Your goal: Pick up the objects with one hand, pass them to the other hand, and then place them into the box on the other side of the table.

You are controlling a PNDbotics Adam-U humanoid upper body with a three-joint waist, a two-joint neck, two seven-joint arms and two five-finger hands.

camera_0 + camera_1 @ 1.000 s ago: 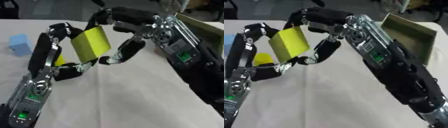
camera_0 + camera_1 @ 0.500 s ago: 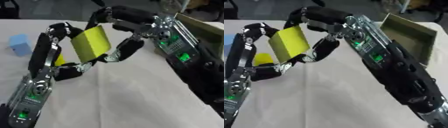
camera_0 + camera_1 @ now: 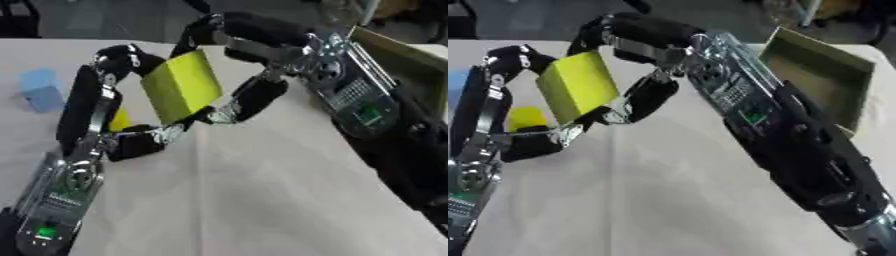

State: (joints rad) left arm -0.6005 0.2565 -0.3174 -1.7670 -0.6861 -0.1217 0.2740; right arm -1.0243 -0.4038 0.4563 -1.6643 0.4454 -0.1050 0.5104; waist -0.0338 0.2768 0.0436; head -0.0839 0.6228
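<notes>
A yellow-green block (image 3: 179, 86) is held in the air above the middle of the table, between both hands. My left hand (image 3: 87, 102) comes up from the lower left. Its fingers curl over the block's upper left corner and its thumb (image 3: 144, 141) lies under the lower edge. My right hand (image 3: 262, 42) reaches in from the right, with fingers over the top edge and its thumb (image 3: 249, 97) against the block's lower right side. The open box (image 3: 815, 75) stands at the table's right edge, beyond the right forearm.
A light blue block (image 3: 39, 90) sits on the white tablecloth at the far left. A small yellow object (image 3: 525, 117) lies on the table behind my left hand, partly hidden. The right forearm (image 3: 798, 145) crosses the table's right side.
</notes>
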